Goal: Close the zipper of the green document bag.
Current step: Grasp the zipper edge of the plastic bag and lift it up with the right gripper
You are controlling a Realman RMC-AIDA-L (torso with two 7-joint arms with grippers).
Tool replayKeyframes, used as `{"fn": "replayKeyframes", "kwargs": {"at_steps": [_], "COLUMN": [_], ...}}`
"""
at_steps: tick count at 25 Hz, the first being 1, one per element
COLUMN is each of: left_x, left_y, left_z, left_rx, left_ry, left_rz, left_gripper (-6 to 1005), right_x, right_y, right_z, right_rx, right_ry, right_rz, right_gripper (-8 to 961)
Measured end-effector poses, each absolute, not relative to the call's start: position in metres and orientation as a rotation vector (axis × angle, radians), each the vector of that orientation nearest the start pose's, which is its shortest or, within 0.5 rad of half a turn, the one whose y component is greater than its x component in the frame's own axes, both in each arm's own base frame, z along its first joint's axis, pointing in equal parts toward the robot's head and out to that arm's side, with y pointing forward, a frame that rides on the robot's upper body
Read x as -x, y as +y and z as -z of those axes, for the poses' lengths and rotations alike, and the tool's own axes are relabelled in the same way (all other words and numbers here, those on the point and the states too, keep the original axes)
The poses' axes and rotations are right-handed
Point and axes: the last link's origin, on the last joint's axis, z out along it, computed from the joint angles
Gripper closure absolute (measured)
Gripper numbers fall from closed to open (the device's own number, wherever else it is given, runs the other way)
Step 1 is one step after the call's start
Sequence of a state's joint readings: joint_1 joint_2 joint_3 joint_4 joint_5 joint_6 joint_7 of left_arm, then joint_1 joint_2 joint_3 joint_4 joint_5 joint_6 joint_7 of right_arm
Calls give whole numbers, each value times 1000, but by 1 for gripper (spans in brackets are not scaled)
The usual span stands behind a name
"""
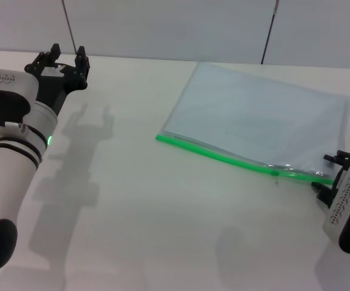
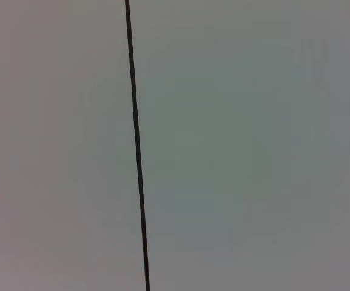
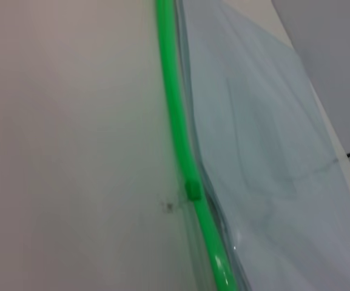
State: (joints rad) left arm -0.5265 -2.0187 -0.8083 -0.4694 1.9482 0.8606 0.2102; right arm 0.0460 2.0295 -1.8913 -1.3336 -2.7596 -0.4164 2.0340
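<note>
I am approaching: my right tool hangs at the zipper's right end, jaws part open; next, pinch the slider nearby.

A plain white table fills the foreground; behind it, a pale wall crossed by thin dark seams.

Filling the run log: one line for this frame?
left gripper: parked far left | right gripper: at zipper end | slider: untouched | green document bag: flat
</note>
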Motion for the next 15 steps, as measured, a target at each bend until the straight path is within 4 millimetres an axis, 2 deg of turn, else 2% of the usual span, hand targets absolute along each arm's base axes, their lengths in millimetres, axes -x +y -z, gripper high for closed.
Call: {"fn": "replayKeyframes", "kwargs": {"at_steps": [9, 15], "left_x": [280, 279], "left_y": [390, 390], "left_z": [22, 22], "left_rx": [1578, 1579], "left_ry": [-582, -582], "left_rz": [598, 599], "left_gripper": [503, 503], "right_x": [-279, -271], "right_y": [316, 320], "right_z": [33, 34], "right_rx": [2220, 2217], "right_ry": [-110, -137], "right_rz": [458, 439], "right_gripper": [380, 381]}}
